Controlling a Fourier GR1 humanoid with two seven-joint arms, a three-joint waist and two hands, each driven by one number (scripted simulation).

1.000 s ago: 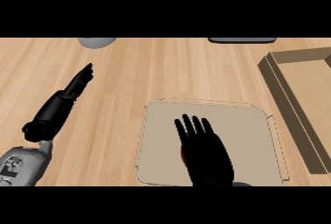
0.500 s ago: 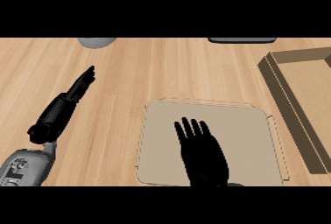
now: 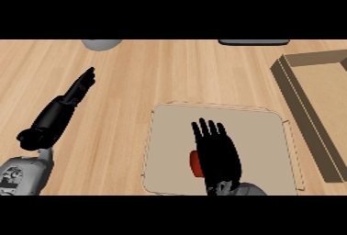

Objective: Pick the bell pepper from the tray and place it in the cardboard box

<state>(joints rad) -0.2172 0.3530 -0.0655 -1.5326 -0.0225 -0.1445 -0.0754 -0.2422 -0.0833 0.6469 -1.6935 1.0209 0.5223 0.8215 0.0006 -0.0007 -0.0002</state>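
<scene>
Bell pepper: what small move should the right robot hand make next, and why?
Probably lower the right robot hand and curl its fingers round the bell pepper: the hand is open over the tray, the pepper peeks out red at its left edge, not yet gripped.

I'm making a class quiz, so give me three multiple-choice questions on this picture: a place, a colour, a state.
1. Relative to the tray, where is the cardboard box? A: left. B: right. C: on it.
2. The bell pepper's colour? A: red. B: green. C: yellow.
3. The right hand's fingers? A: curled round the pepper. B: straight. C: clenched.
Answers: B, it lies past the tray's right side; A, red shows beside the hand; B, they stretch flat over the tray.
</scene>
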